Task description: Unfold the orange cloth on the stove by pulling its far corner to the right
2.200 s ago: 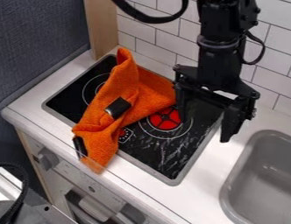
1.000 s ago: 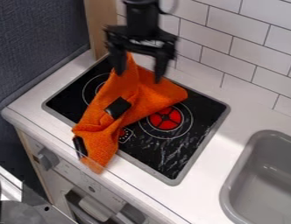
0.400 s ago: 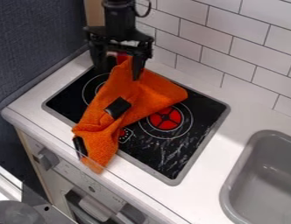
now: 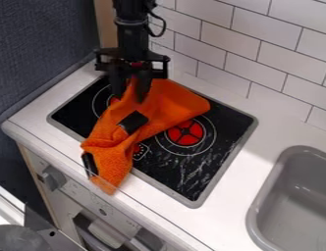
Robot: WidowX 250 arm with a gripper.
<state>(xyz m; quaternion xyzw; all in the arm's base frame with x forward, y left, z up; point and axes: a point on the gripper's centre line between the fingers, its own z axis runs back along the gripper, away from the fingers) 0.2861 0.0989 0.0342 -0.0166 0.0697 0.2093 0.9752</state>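
The black two-finger gripper (image 4: 129, 99) has swung from above the stovetop's (image 4: 221, 184) right side to its back left corner, then lowered. Its fingers, still apart, have drawn closer together around the orange cloth's (image 4: 169, 106) raised peak, which has sunk near that same corner.

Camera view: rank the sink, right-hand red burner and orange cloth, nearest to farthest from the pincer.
1. Orange cloth, right at the pincer.
2. Right-hand red burner, beside the cloth.
3. Sink, at the picture's lower right.
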